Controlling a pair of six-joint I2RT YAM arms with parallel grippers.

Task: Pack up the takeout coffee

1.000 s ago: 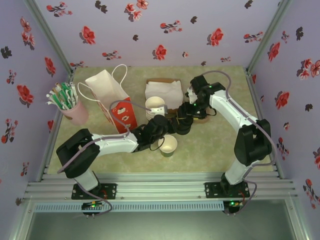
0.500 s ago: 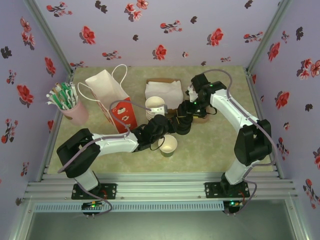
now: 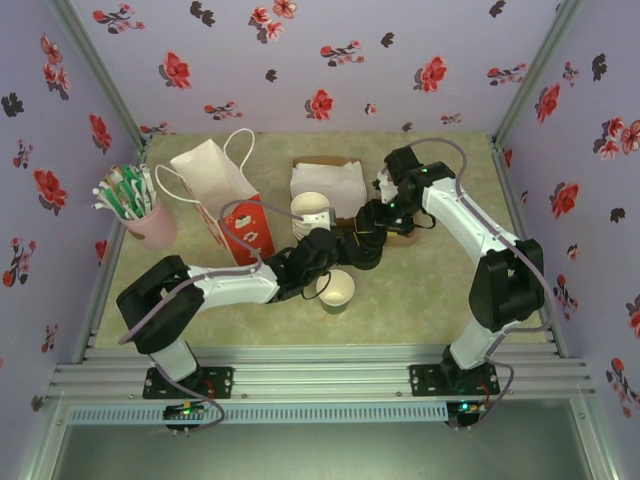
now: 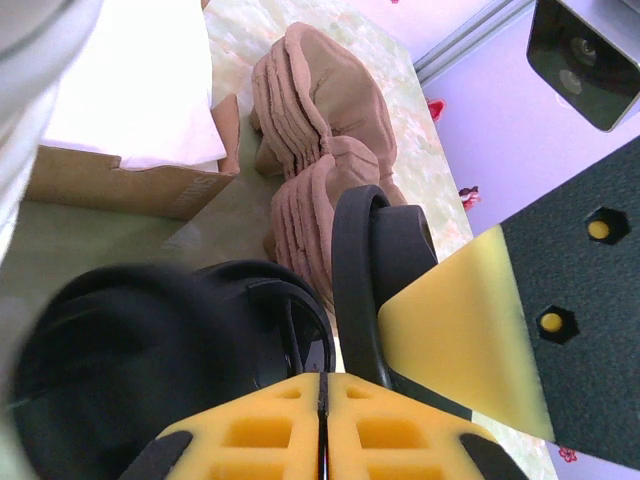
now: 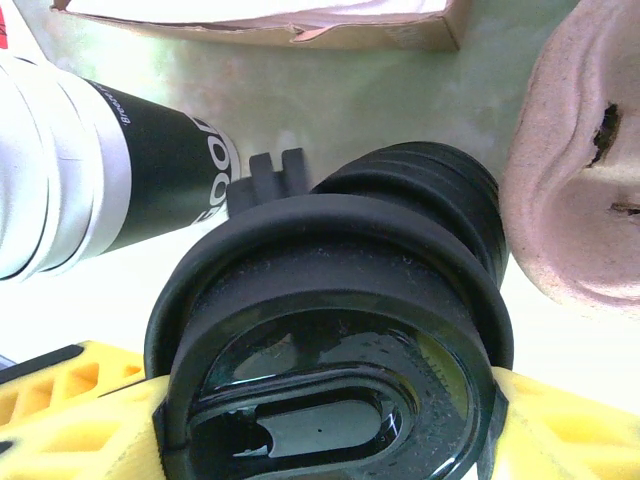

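Grip by right gripper point(image 5: 325, 425) on black lid point(image 5: 330, 330): yellow fingers point(image 5: 70, 405) pressed against opposite edges, glossy recessed face turned toward wrist camera. Immediately beyond held lid, find lid stack point(image 5: 425, 190), black and ribbed along its side. Clenched left gripper point(image 4: 322, 425), pads meeting along one seam with nothing visible between them, tips just over lid stack and close beside right gripper's finger. Locate paper cup point(image 3: 336, 289) just beside left gripper on base side, upright on table point(image 3: 430, 300), not held, mouth up, cream interior showing, partly overlapped by left arm in overhead view. On left-arm side of both grippers, near, cup stack point(image 5: 110, 180), white with one dark-walled lettered cup. On opposite side of right gripper, near, pulp carriers point(image 5: 580, 180), nested, brownish. Farther beyond both grippers, cardboard box point(image 4: 110, 185) holding white napkins point(image 4: 140, 90). Well apart on left-arm side, white paper bag point(image 3: 215, 180) with red lower panel, upright, handles up. Farthest from grippers on same side, pink holder point(image 3: 150, 228) with green-and-white sticks point(image 3: 125, 190)
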